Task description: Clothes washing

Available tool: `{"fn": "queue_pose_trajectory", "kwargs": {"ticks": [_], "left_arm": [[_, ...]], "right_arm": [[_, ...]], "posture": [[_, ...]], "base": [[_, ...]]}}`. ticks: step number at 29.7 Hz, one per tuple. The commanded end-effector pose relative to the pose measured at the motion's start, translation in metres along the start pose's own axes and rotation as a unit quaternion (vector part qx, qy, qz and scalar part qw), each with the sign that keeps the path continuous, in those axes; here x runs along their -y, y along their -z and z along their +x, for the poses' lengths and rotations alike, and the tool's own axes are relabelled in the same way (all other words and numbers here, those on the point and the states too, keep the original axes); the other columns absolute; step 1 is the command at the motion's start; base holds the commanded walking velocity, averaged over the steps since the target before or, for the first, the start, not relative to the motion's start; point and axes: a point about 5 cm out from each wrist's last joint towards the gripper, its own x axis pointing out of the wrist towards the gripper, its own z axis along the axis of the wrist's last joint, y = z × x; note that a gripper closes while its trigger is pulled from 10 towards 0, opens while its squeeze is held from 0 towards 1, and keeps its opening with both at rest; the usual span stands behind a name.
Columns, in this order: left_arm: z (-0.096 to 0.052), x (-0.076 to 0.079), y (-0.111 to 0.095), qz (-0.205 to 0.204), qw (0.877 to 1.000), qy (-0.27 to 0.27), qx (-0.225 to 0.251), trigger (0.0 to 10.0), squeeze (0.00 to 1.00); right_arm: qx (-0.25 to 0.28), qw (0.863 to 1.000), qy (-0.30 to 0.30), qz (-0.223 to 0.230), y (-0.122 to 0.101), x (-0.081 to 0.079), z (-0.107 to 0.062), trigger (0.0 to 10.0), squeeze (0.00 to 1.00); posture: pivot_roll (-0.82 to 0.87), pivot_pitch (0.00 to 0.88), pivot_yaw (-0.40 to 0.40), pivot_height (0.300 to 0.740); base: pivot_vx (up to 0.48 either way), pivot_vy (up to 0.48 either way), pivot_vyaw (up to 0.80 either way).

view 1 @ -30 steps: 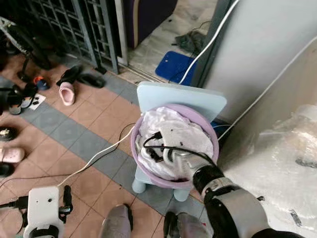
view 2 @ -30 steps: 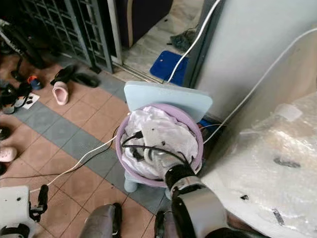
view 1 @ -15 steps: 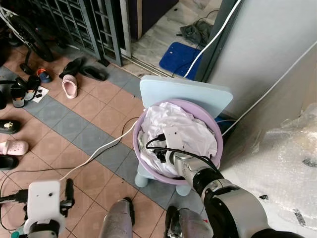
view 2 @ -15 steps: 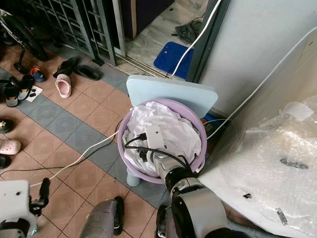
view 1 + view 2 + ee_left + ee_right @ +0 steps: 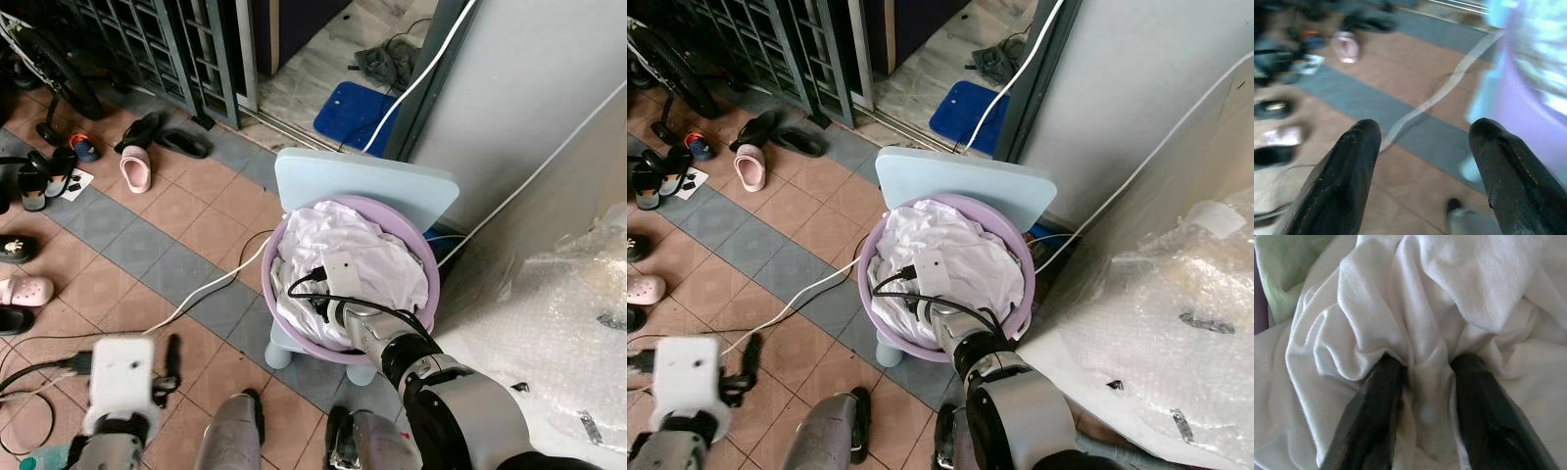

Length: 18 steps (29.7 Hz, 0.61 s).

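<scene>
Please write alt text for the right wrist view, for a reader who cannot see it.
The right tool is pushed into white cloth, a fold of it between its two black fingers. A pale green cloth lies at one corner.

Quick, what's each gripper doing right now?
Left gripper: open, holding nothing, over the tiled floor.
Right gripper: fingers pushed into the white laundry in the purple basin, a fold between them; not yet closed.
</scene>
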Motion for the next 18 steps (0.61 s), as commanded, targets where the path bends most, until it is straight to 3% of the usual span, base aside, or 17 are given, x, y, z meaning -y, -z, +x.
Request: {"fn": "queue_pose_trajectory", "kwargs": {"ticks": [1, 2, 8, 9, 18], "left_arm": [[-0.001, 0.009, 0.011, 0.002, 0.998, 0.043, -0.037, 10.0, 0.0], [-0.001, 0.018, 0.015, 0.008, 0.995, 0.083, -0.051, 10.0, 0.0], [-0.001, 0.027, 0.022, 0.034, 0.987, 0.143, -0.069, 10.0, 0.0], [0.001, 0.025, 0.023, 0.062, 0.984, 0.151, -0.066, 10.0, 0.0], [0.018, 0.011, 0.016, 0.152, 0.978, 0.141, -0.017, 10.0, 0.0]], "right_arm": [[-0.011, 1.0, -0.019, 0.001, 0.004, -0.014, 0.001, 0.0, 0.0], [-0.008, 1.0, -0.019, 0.001, 0.003, -0.012, 0.001, 0.0, 0.0], [-0.003, 1.0, -0.009, -0.004, 0.003, 0.0, 0.0, 0.0, 0.0], [-0.003, 1.0, -0.005, -0.004, 0.003, 0.005, 0.0, 0.0, 0.0], [0.028, 0.999, 0.016, -0.014, -0.001, 0.028, -0.004, 0.0, 0.0]], "posture": [[0.27, 0.203, -0.059, 0.74], [0.26, 0.194, -0.06, 0.74], [0.24, 0.163, -0.059, 0.74], [0.24, 0.156, -0.058, 0.74], [0.21, 0.101, -0.058, 0.74]], "base": [[0.0, 0.0, 0.0], [0.0, 0.0, 0.0], [0.0, 0.0, 0.0], [0.0, 0.0, 0.0], [0.0, 0.0, 0.0]]}}
